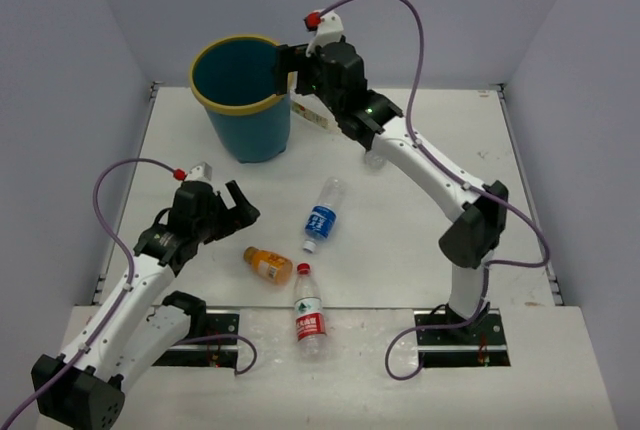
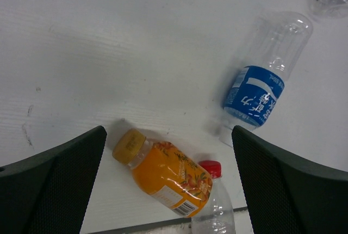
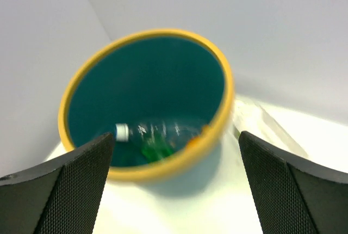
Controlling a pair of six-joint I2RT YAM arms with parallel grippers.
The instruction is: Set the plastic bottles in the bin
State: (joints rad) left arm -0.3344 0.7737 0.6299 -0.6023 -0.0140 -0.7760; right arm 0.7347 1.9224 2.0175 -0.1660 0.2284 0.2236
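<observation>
Hovering at the bin [image 1: 250, 135] rim, top view, the right gripper [image 1: 284, 70] gapes empty; the left gripper [image 1: 236, 206], open too, hangs beside the orange bottle [image 1: 268, 264]. Left wrist: it looks light and slick, best pinched mid-label. Right wrist: bottles [image 3: 157, 136] lie inside the bin.

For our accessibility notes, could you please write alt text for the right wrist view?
A teal bin with a yellow rim holds a white-capped clear bottle. The open right gripper frames the bottom corners with its dark fingers.

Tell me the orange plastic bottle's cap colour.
Yellow cap on the orange plastic bottle; best in left wrist view.
</observation>
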